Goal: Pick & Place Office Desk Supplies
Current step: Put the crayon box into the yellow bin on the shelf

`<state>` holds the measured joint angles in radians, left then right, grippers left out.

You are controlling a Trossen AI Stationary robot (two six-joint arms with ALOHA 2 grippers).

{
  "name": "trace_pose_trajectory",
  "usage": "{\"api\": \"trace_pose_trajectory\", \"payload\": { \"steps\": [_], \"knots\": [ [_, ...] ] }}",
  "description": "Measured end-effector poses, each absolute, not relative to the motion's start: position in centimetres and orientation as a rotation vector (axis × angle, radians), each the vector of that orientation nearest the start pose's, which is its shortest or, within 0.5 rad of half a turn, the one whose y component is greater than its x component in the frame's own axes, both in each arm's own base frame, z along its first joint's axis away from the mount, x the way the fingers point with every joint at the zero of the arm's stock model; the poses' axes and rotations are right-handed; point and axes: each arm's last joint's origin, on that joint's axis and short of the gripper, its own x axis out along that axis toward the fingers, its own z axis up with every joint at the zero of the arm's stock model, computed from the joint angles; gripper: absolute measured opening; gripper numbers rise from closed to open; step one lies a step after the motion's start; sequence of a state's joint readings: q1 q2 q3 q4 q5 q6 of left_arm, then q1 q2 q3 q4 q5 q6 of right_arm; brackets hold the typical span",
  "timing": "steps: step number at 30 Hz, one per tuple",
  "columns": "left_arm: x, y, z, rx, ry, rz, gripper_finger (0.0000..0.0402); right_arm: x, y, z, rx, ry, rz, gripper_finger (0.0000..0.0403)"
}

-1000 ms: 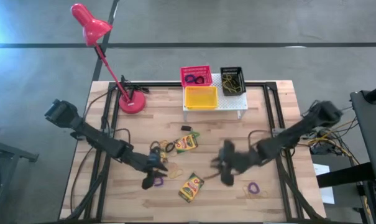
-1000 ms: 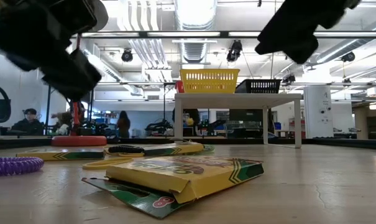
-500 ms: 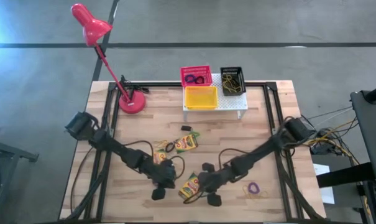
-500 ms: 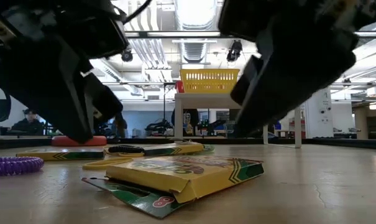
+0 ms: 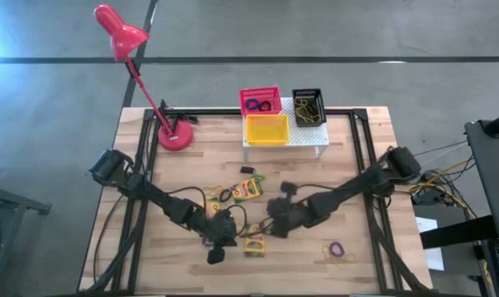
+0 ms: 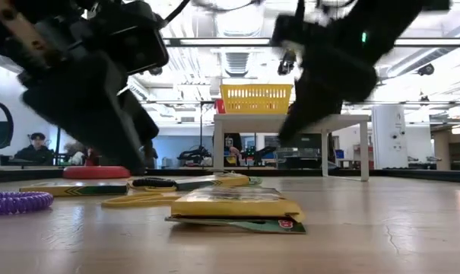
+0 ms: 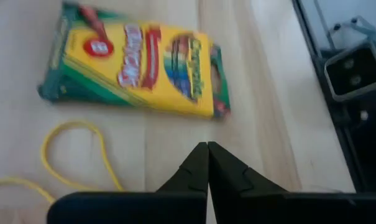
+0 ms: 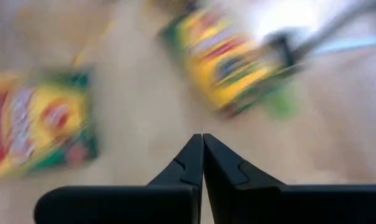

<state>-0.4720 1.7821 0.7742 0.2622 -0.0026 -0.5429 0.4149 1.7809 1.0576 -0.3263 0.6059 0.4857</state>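
I see my left claw (image 7: 207, 146) pinched closed and empty, just beside the flat yellow-and-green cardboard crayon box (image 7: 135, 68) lying on the wooden surface (image 7: 256, 93). My right claw (image 8: 202, 138) is closed too, gripping nothing.

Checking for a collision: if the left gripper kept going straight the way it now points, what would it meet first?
Most likely the crayon box lying flat on the table. The left gripper is shut and empty, with only bare wood before the box's edge. A yellow elastic loop lies off to one side. Depth is uncertain.
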Motion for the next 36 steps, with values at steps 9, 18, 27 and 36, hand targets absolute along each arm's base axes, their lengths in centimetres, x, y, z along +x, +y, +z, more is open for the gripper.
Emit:
{"api": "trace_pose_trajectory", "payload": {
  "steps": [9, 18, 27, 36],
  "knots": [
    [31.0, -13.6, 10.3, -0.403, 0.919, -0.334, 0.0001, 29.0, 14.3, 20.2, 0.014, 0.725, -0.320, 0.0008],
    [36.5, -12.6, 9.6, -0.393, 0.907, -0.440, 0.0001, 25.6, 18.0, 21.8, 0.028, 0.599, -0.313, 0.0008],
    [42.7, -9.6, 13.0, -0.324, 0.669, -0.433, 0.0000, 22.6, 20.5, 21.1, 0.135, 0.565, -0.356, 0.0008],
    [40.8, -9.5, 18.3, -0.272, 0.741, -0.384, 0.0000, 22.1, 21.5, 16.8, 0.305, 0.620, -0.412, 0.0016]
  ]
}}
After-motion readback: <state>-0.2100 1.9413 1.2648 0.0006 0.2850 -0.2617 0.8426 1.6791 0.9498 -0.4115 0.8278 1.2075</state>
